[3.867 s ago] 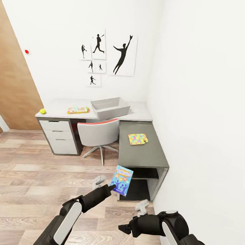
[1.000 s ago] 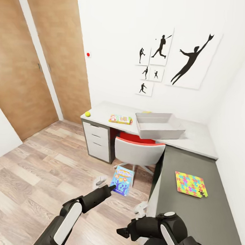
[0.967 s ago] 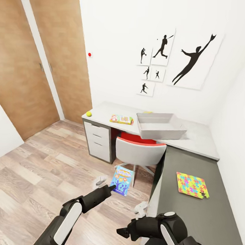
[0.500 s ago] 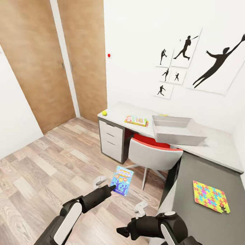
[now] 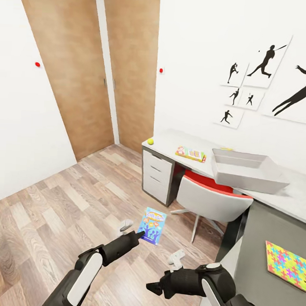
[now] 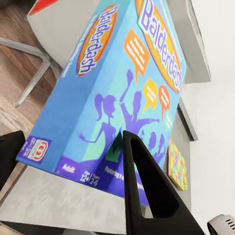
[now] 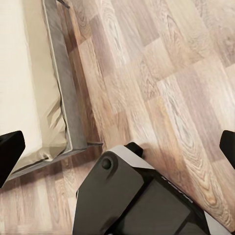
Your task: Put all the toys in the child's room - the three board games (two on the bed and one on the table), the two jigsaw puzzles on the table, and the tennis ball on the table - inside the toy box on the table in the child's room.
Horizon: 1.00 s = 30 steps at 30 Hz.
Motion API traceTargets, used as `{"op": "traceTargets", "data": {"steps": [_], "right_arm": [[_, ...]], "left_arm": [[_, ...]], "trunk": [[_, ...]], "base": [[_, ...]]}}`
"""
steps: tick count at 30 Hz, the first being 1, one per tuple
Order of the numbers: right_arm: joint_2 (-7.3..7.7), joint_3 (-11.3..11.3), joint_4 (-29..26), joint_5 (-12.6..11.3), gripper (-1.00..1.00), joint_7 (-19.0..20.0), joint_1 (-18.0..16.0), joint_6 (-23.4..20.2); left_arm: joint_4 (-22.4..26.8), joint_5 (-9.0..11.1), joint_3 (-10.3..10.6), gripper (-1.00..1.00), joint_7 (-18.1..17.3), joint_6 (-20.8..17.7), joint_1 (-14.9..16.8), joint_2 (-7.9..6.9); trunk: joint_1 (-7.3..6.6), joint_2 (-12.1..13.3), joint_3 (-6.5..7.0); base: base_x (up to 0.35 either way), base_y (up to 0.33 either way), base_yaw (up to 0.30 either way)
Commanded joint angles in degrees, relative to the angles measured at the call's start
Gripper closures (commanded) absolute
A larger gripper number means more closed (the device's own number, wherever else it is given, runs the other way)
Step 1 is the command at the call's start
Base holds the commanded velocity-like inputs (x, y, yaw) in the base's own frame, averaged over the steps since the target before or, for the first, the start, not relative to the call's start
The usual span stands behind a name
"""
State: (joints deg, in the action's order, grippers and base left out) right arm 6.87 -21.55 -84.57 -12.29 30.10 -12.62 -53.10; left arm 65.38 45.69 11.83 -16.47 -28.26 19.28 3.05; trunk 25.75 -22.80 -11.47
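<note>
My left gripper (image 5: 139,235) is shut on a small blue board game (image 5: 152,225), held upright over the wood floor; in the left wrist view the box (image 6: 112,83) reads Balderdash and sits between the black fingers (image 6: 142,191). My right gripper (image 5: 154,287) hangs low and open, holding nothing; its wrist view looks down past the spread fingertips (image 7: 10,152) at the bed (image 7: 24,88). The pale grey toy box (image 5: 248,172) stands on the table (image 5: 171,142). A tennis ball (image 5: 150,141) lies at the table's left corner. A flat colourful box (image 5: 190,153) lies beside the toy box. One jigsaw puzzle (image 5: 287,266) lies on the dark grey section.
A red-seated chair (image 5: 213,201) is tucked under the desk between me and the toy box. White drawers (image 5: 157,181) fill the desk's left end. Wooden doors (image 5: 108,70) line the far wall. Open plank floor (image 5: 55,210) stretches to the left.
The whole view has swung left, so the desk and pictures now sit further right in the picture. Both arms hold the same pose, the blue game still in the left gripper.
</note>
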Motion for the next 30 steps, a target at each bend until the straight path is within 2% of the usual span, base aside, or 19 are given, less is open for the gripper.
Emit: {"op": "traceTargets", "data": {"steps": [1,9,14,30], "right_arm": [[0.04,0.0,-0.1,-0.2,-1.0,0.0,0.0,-0.3],[0.07,0.0,-0.2,-0.2,-1.0,0.0,0.0,-0.3],[0.07,0.1,-0.2,-0.2,-1.0,0.0,0.0,-0.4],[0.08,0.0,-0.2,-0.2,-1.0,0.0,0.0,-0.4]], "left_arm": [[0.0,0.5,0.0,1.0,0.0,-0.4,0.1,0.03],[0.0,0.5,0.0,1.0,-0.1,-0.4,0.1,0.03],[0.0,0.5,0.0,1.0,-0.1,-0.4,0.1,0.03],[-0.1,0.5,0.0,1.0,-0.1,-0.3,0.1,-0.05]], "trunk": [[0.03,-0.1,-0.11],[0.03,-0.1,-0.11],[0.03,-0.1,-0.11],[0.03,-0.1,-0.11]], "base": [[0.0,0.0,0.293],[0.001,0.0,0.284],[0.099,0.0,0.128],[0.295,0.0,0.019]]}}
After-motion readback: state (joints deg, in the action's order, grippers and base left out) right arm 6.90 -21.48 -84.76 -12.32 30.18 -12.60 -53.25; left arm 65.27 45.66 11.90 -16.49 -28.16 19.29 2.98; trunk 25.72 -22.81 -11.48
